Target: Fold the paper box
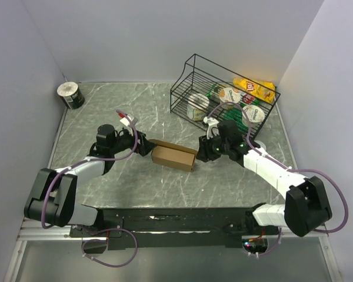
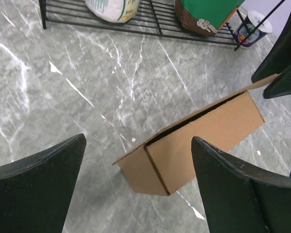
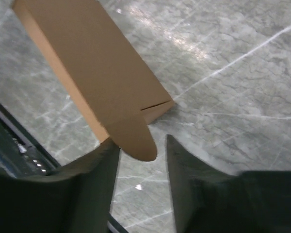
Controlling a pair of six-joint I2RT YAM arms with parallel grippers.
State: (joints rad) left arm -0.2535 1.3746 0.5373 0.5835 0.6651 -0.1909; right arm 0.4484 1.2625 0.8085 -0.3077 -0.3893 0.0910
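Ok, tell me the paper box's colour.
The paper box is plain brown, clearest in the left wrist view.

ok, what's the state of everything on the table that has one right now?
paper box: folded into a shallow box, one long seam gaping, rounded end tab sticking out untucked.
left claw: wide open, box end in front of it, no contact.
right claw: partly open, straddling the tab, not clamped.
wire basket: upright, loaded with food packs.
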